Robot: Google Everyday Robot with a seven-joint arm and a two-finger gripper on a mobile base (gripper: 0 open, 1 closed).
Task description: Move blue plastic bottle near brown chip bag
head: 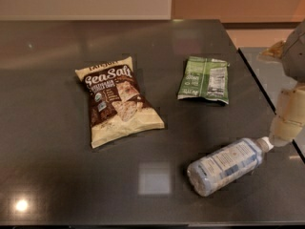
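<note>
Rightward, gripper point(282, 136) at dark, perhaps stone, table point(47, 175) edge

A dark, polished tabletop point(57, 185) throws back ceiling lights as soft glare. The brown chip bag point(119, 101) at 10 o'clock is matt, crinkled film. The green bag point(204, 79) at 1 o'clock is creased, faintly shiny plastic. The blue plastic bottle point(228, 165) at 5 o'clock is clear, smooth plastic with a pale matt label. The gripper point(285, 123), at 3 o'clock beside the bottle's cap, has a smooth, matt cream casing.
</note>
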